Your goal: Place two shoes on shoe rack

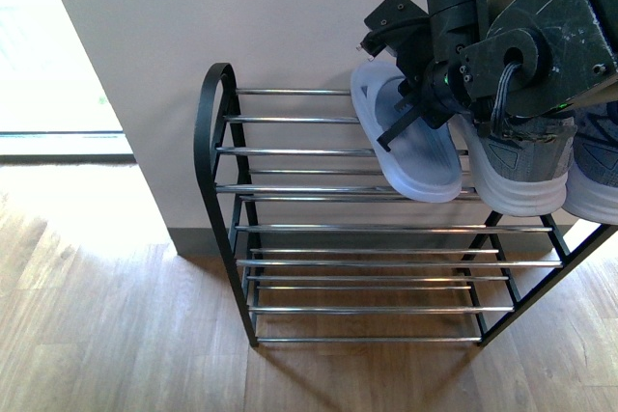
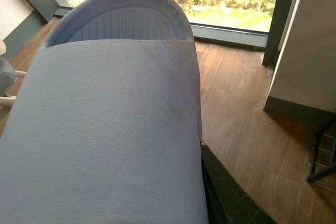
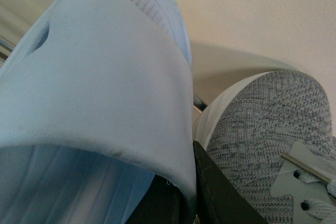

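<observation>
Your right gripper [image 1: 410, 108] pinched the pale blue moulded rubber slide sandal [image 1: 410, 147] upper right over the black-framed, silver-rodded shoe rack [image 1: 290, 151]; you'd best have levelled it before releasing.

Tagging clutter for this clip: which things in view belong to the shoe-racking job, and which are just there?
Job:
pale blue slide sandal, held over the top shelf
other pale blue slide sandal, in the left gripper
shoe rack

Just there:
grey knit sneakers, on the top shelf
wood floor
wall
</observation>
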Tool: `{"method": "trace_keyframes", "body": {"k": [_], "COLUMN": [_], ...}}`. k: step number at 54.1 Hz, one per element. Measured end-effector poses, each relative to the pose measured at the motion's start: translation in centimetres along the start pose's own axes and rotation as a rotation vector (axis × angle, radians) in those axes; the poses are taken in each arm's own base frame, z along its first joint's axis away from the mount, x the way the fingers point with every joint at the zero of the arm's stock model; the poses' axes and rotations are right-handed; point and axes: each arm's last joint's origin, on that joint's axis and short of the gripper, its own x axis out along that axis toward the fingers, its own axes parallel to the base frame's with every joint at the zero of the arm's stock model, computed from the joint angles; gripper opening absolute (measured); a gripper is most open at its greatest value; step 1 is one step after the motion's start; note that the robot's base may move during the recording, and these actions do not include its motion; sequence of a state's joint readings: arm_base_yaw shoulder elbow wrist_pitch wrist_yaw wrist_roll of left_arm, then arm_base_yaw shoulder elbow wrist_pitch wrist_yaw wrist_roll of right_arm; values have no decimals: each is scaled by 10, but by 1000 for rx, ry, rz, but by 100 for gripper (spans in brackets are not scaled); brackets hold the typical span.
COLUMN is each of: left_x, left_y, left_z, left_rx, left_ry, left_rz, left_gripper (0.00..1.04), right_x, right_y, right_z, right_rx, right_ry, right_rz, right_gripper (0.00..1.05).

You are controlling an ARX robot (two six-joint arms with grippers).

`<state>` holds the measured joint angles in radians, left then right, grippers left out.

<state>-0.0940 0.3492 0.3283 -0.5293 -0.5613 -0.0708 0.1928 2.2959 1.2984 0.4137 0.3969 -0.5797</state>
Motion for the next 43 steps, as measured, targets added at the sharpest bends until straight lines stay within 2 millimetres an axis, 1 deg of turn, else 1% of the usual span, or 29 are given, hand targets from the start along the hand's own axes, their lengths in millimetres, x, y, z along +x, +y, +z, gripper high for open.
{"method": "trace_keyframes", "body": {"k": [7,20,25,29,35,39,41,43], "left_x": [0,0,0,0,0,0,0,0], "left_y": [0,0,0,0,0,0,0,0], "left_z": [0,0,0,0,0,0,0,0], "left_rx": [0,0,0,0,0,0,0,0], "left_ry": [0,0,0,0,0,0,0,0], "left_rz": [0,0,0,0,0,0,0,0], "left_gripper": [2,2,2,2,2,2,2,2], "right_x": [0,1,2,2,-1,-8,-11,-16], "right_y": [-1,-3,-2,-3,-8,-23,-28,-44], "right_z": [-1,-3,-6,-7,-5,2,5,15], "right_rx": [-23,-64,-64,-33,12,45,50,60], "right_ry": [-7,-22,10,55,94,134,135,131], "right_rz": [8,-31,12,66,142,207,225,261], "right_gripper": [2,2,13,25,38,52,55,64]}}
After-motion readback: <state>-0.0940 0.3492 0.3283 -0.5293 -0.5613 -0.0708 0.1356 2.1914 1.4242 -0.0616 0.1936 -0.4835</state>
